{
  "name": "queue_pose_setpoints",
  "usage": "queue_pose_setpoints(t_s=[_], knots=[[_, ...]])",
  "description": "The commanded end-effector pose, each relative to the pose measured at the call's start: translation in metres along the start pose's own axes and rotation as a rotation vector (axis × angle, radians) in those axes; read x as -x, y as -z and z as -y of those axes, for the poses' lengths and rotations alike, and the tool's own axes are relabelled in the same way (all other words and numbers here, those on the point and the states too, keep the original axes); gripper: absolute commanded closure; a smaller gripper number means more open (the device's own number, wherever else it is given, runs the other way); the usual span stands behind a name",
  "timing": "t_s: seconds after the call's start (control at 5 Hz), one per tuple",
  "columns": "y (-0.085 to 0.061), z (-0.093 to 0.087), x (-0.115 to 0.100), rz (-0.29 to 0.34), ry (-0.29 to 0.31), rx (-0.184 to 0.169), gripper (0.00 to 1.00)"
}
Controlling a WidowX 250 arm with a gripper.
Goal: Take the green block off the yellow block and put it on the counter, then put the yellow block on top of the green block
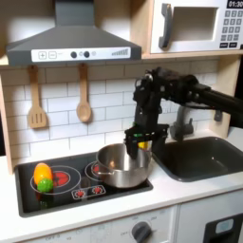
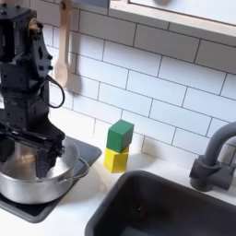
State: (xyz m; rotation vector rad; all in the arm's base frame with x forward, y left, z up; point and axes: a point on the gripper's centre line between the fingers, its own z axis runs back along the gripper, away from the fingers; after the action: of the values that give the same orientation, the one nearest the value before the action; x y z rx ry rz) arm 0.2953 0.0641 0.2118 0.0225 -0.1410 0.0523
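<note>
Microwave display (image 1: pixel 235 4), at one o'clock in the first exterior view, is showing "01:30", cut off at the frame edge. Keypad markings are reading illegible.

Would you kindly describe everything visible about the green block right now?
The green block is a small plain cube, matte and solid-coloured, with clean edges. In the second exterior view it sits upright on the yellow block, turned slightly off the lower cube's alignment, close to the white tile wall. Nothing else touches it; the hand hangs apart, over the steel pot.

First exterior view faces the kitchen frontally from afar; second exterior view sits close, sharing the pot (image 1: pixel 123 163) (image 2: pixel 37 175).
</note>
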Motion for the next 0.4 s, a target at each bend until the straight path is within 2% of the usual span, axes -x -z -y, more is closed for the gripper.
queue_pose_setpoints(t_s=[0.0,0.2], knots=[[0.016,-0.008,-0.010,-0.019,-0.005,0.000,0.00],[0.026,-0.005,-0.014,-0.020,0.008,0.014,0.00]])
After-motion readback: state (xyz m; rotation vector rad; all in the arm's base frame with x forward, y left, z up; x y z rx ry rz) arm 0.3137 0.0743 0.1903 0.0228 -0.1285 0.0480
